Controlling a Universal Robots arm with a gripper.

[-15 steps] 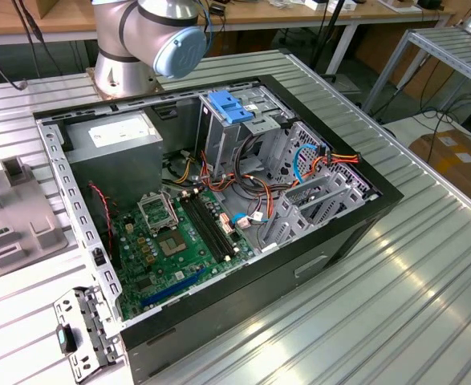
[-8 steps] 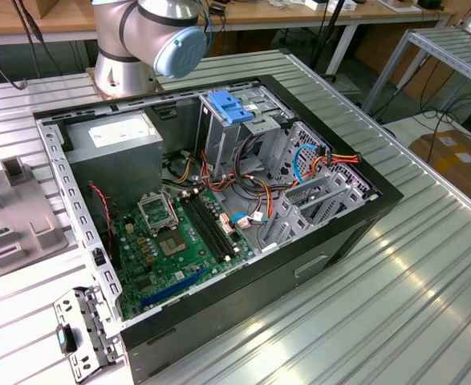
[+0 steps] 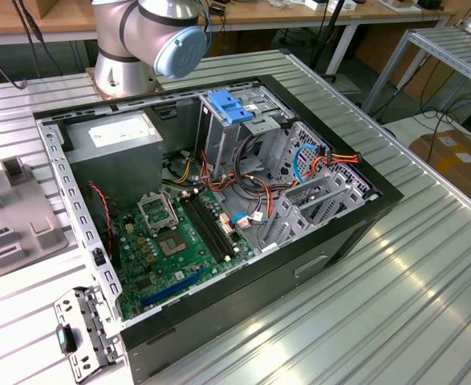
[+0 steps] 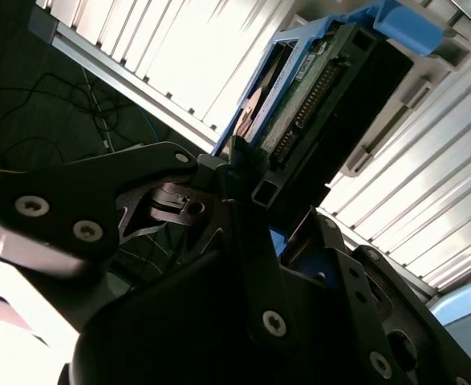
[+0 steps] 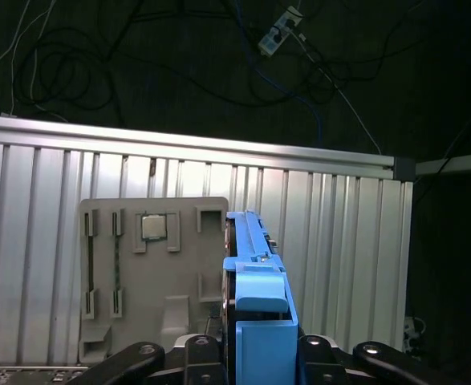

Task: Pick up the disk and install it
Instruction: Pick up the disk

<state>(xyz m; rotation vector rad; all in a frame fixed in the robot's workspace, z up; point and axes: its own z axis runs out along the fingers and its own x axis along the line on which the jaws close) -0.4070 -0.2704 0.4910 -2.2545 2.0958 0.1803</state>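
First wrist view: my gripper (image 5: 259, 353) clamped on the disk (image 5: 255, 277), held edge-on, long axis running straight out from it.

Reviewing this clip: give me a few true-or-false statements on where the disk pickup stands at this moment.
1. The gripper is closed on the disk, which stands on edge. True.
2. The computer case lies open with its motherboard exposed. True.
3. The disk already sits inside the computer case. False: in the first wrist view it is held at the gripper, in front of the grey tray.
4. All of the grey tray's pockets are empty. False: a square chip sits in one pocket.
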